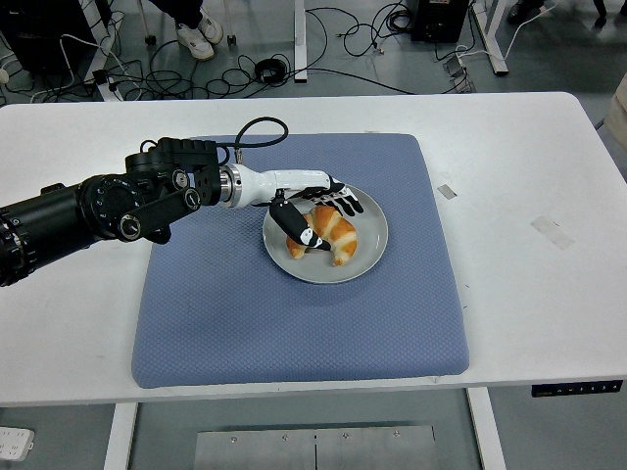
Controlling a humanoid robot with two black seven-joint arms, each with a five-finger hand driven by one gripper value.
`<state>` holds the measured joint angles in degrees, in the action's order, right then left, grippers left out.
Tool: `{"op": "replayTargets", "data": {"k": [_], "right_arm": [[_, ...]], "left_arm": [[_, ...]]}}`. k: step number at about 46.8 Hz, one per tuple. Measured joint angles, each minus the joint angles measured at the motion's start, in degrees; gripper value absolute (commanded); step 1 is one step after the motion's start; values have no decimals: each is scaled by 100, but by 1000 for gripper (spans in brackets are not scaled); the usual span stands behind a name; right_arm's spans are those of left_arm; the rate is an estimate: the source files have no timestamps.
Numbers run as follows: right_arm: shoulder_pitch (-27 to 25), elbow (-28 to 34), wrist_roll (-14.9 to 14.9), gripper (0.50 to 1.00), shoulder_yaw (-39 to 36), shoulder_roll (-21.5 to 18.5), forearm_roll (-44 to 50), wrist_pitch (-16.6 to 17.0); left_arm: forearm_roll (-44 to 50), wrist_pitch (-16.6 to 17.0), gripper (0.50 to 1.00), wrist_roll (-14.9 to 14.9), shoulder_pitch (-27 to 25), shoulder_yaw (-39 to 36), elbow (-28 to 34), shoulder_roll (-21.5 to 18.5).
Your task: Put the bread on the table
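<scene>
A golden croissant [331, 233] lies on a grey plate [367, 253] in the middle of a blue mat [294, 313]. My left arm reaches in from the left edge. My left hand [318, 217] is over the croissant's left half, with the black fingers [343, 202] along its far side and the thumb [299, 228] on its near side. The fingers are closing around the bread, which still rests on the plate. My right arm is out of view.
The white table [529, 176] has bare surface right of the mat, with small tape marks [552, 231]. Cables and table legs lie on the floor beyond the far edge. A person's shoes [201, 37] show at the top.
</scene>
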<state>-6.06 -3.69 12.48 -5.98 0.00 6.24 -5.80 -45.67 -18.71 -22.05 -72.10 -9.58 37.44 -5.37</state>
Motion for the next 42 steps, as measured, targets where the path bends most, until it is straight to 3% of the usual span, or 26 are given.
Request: {"op": "replayTargets", "data": {"k": [29,42], "right_arm": [[0,0,5,1000,0,0,0,0],[0,0,0,1000,0,0,0,0]], "left_arm": [[5,25,648,-9,-14,8,0,-89],[12,26,622,-46,-16,25,0,-138]]}}
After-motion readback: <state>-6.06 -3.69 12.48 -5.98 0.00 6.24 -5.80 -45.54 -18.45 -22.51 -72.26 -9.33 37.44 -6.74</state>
